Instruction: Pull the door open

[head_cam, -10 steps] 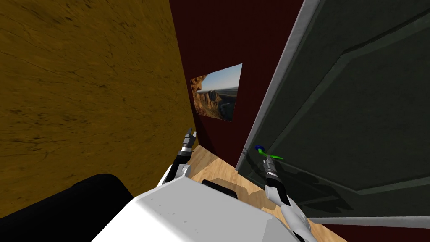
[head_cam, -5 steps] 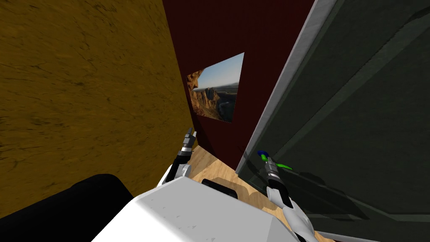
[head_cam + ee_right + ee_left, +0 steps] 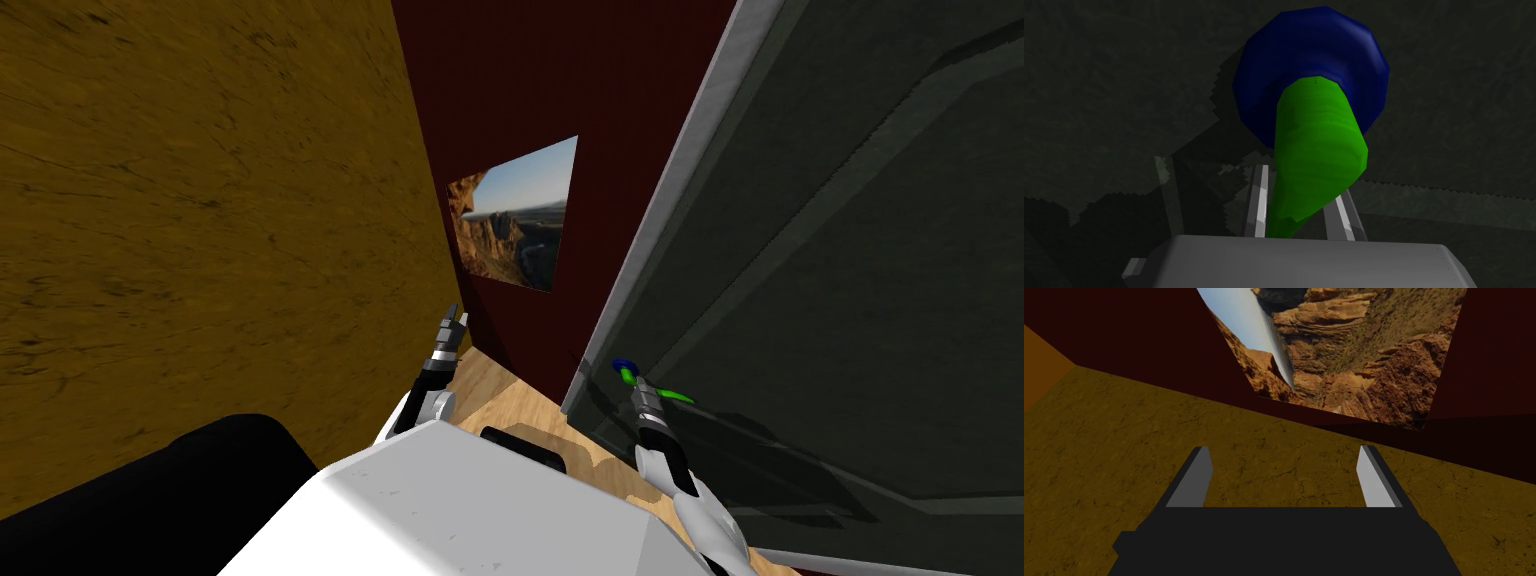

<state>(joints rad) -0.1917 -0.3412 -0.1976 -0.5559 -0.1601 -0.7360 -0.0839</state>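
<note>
A dark grey panelled door (image 3: 850, 250) stands at my right, its face close in front of my right arm. On it sits a green lever handle (image 3: 672, 397) on a round blue base (image 3: 624, 365). My right gripper (image 3: 640, 385) is at the lever. In the right wrist view the green lever (image 3: 1316, 145) runs down from the blue base (image 3: 1324, 45) into my right gripper (image 3: 1298, 205), whose fingers (image 3: 1258, 200) stand at its two sides. My left gripper (image 3: 455, 322) hangs by the ochre wall, open (image 3: 1284, 475) with nothing between its fingers.
An ochre wall (image 3: 200, 200) runs close along my left. A dark red wall with a canyon picture (image 3: 515, 230) closes the corner ahead. The door's light grey edge (image 3: 650, 230) stands by it. Wooden floor (image 3: 510, 395) lies between the arms.
My right fingers are still at the green lever. The head view has shifted a little. The left arm has not moved.
</note>
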